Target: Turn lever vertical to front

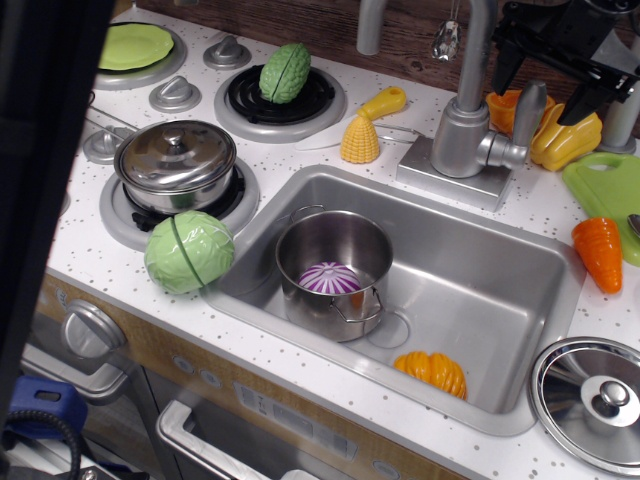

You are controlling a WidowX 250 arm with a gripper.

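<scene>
The lever [527,118] is a short silver-grey paddle. It stands upright at the right side of the silver faucet body [461,135], joined to it by a stubby knob [500,150]. My black gripper [541,88] is at the top right, above and slightly behind the lever. Its jaws are open and empty, one finger [503,62] to the left of the lever top and the other to the right. It does not touch the lever. The upper part of the gripper is cut off by the frame edge.
The sink [470,290] holds a steel pot [333,262] and an orange pumpkin [431,372]. A yellow pepper [562,140], green board [605,185] and carrot [600,252] lie right of the faucet, and corn [360,138] to its left. A lid [595,400] lies front right.
</scene>
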